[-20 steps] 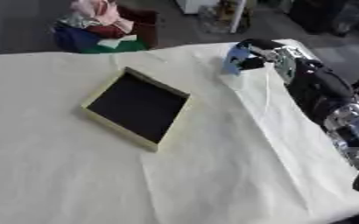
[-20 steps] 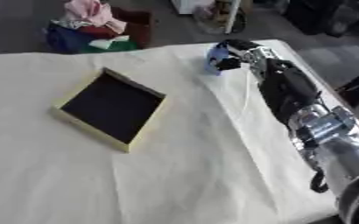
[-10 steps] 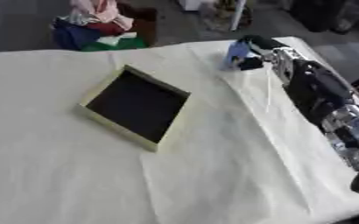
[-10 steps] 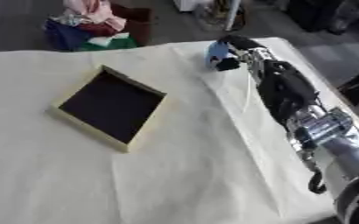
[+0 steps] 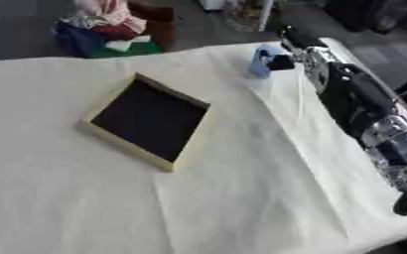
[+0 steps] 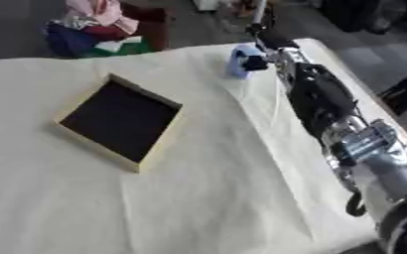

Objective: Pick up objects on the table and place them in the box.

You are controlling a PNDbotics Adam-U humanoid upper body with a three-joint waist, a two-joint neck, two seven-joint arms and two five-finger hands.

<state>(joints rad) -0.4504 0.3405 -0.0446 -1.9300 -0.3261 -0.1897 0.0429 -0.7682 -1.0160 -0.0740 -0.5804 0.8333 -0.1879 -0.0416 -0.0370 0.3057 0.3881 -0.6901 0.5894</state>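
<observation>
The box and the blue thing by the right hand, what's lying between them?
Nothing: in the left eye view only bare cream cloth runs between the box and the blue object.

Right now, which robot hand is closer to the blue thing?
The right. The right robot hand is at the blue thing, at the table's far side. The left robot hand shows in neither view.

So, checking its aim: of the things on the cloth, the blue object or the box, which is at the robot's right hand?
The blue object at the far edge: the right hand is against it. The box lies apart, mid-table, empty.
</observation>
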